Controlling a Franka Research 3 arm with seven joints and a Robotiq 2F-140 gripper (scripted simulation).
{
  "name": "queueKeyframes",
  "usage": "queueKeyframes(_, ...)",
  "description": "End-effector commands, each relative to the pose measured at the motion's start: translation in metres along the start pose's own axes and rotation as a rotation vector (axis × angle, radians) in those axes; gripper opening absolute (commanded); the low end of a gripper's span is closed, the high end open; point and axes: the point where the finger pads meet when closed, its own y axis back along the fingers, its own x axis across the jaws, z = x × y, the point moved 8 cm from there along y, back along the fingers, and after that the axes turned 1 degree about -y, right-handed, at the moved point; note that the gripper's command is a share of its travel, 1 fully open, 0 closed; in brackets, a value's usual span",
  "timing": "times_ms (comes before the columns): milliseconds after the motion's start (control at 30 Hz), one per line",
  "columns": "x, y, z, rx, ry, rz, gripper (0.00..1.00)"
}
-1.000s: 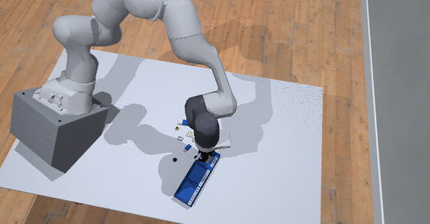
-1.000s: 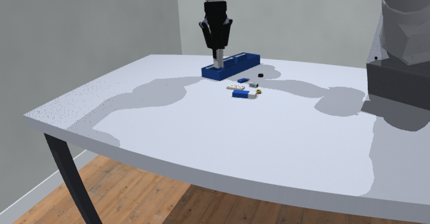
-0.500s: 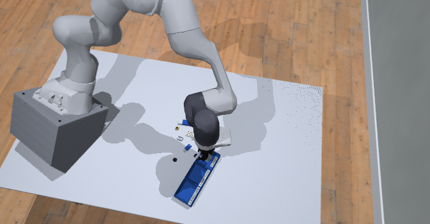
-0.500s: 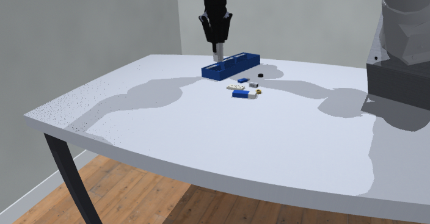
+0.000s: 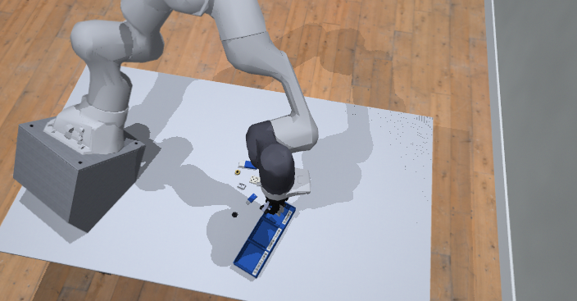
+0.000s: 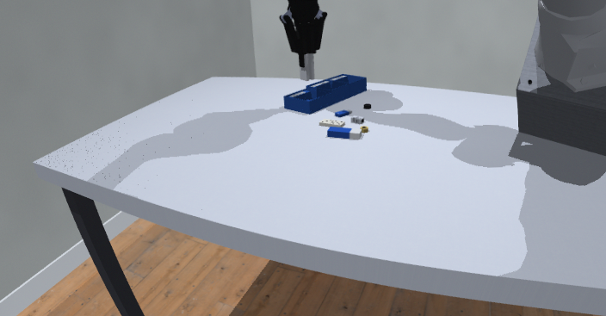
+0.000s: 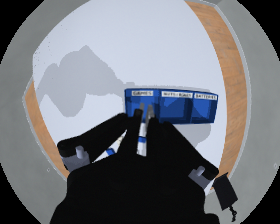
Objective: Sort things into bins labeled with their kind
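Observation:
A blue three-part bin row has labels reading GAMES, NUTS+BOLTS and BATTERIES. My gripper is slightly open and appears empty, above the GAMES bin, whose contents are partly hidden. On the table lie a blue-and-white eraser, a cream domino, a small white-and-grey piece, a brass nut, a blue USB stick and a small black round piece.
The arm's grey base block stands on the same white table. The small things lie between the base and the bins. The arm's shadows cross the table.

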Motion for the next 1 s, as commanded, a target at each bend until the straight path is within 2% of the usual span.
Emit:
queueKeyframes(0, 0.001, 0.001, 0.001, -0.004, -0.009, 0.001, 0.05)
queueKeyframes(200, 0.001, 0.001, 0.001, -0.004, -0.009, 0.001, 0.05)
queueKeyframes(667, 0.001, 0.117, 0.001, -0.004, -0.009, 0.001, 0.05)
queueKeyframes(967, 0.001, 0.118, 0.001, -0.004, -0.009, 0.001, 0.05)
